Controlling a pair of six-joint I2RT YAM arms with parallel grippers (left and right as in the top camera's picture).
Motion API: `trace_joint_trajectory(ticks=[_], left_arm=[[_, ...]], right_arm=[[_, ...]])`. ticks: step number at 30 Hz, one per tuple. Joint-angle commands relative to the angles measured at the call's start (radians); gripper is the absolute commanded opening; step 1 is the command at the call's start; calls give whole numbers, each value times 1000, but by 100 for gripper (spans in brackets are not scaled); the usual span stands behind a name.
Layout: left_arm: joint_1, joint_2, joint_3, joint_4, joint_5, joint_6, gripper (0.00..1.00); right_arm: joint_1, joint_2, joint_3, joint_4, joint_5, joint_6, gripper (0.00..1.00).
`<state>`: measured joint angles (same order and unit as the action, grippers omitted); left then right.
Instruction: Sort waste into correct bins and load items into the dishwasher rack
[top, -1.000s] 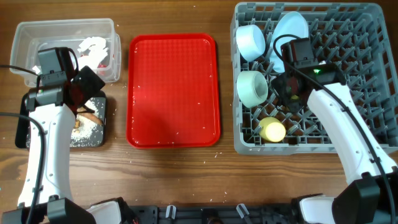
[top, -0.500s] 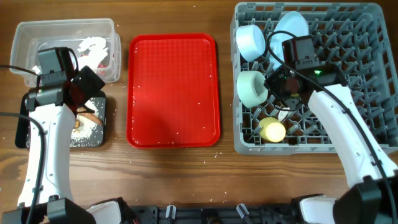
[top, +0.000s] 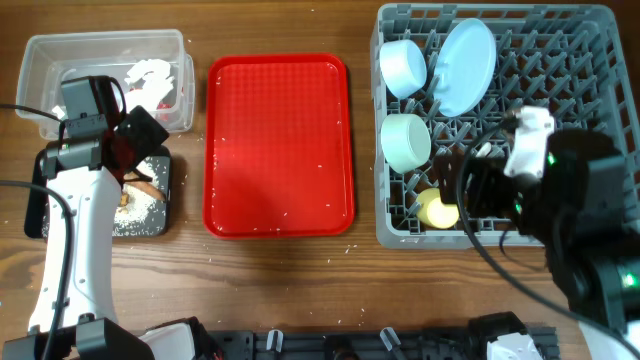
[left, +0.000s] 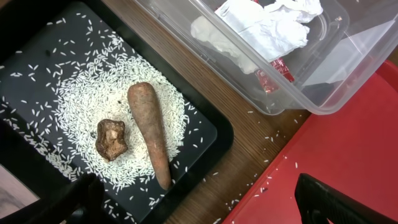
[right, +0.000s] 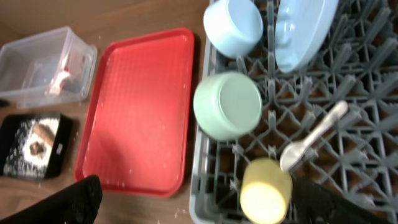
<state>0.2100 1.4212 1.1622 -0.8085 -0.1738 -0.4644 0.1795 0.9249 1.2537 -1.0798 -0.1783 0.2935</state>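
The grey dishwasher rack (top: 590, 60) holds the pale blue plate (top: 467, 67), the whitish bowl (top: 403, 67), the pale green bowl (top: 406, 142) and the yellow cup (top: 437, 209). The white spoon (right: 314, 135) lies on the pegs beside the cup. My right gripper (right: 208, 205) hangs open and empty high over the rack's front left. The crumpled wrapper (left: 267, 28) is in the clear tub (top: 60, 60). Rice, the brown stick (left: 149, 130) and the brown lump (left: 112, 138) lie in the black tray (top: 165, 215). My left gripper (left: 205, 205) stands open above that tray's edge.
The flat red serving tray (top: 278, 145) lies between the bins and the rack, with a few stray rice grains on it. More grains dot the wooden table (left: 249, 155) beside the black tray. My right arm (top: 580, 210) covers the rack's front right part in the overhead view.
My right gripper has opened, let go of the spoon in the rack, and risen back toward the table's front. The left arm has not moved.
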Motion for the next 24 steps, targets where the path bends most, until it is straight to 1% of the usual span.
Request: trace_joint_trajectory(ticks=[1, 7, 10, 11, 15, 16, 17, 19, 21, 24], left_arm=[[4, -8, 11, -1, 1, 16, 100], [4, -8, 11, -1, 2, 16, 100], [4, -8, 11, -1, 2, 16, 100], [4, -8, 11, -1, 2, 16, 100], [4, -8, 11, -1, 1, 16, 100], [4, -8, 11, -1, 2, 16, 100], [4, -8, 11, -1, 1, 16, 100], [4, -8, 11, -1, 2, 16, 100], [4, -8, 11, -1, 1, 16, 100], [4, -8, 11, -1, 1, 16, 100]], right_arm=[[0, -52, 19, -33, -15, -27, 100], [0, -39, 18, -34, -5, -34, 100], [0, -34, 18, -20, 87, -62, 100], [0, -34, 18, 7, 117, -66, 100], [2, -40, -14, 125, 122, -136, 100], [-1, -51, -40, 172, 143, -141, 100], [-4, -83, -106, 272, 164, -148, 100], [-5, -137, -216, 415, 163, -193, 100], [-6, -226, -375, 579, 163, -230, 100], [-48, -399, -632, 813, 143, -240, 100]])
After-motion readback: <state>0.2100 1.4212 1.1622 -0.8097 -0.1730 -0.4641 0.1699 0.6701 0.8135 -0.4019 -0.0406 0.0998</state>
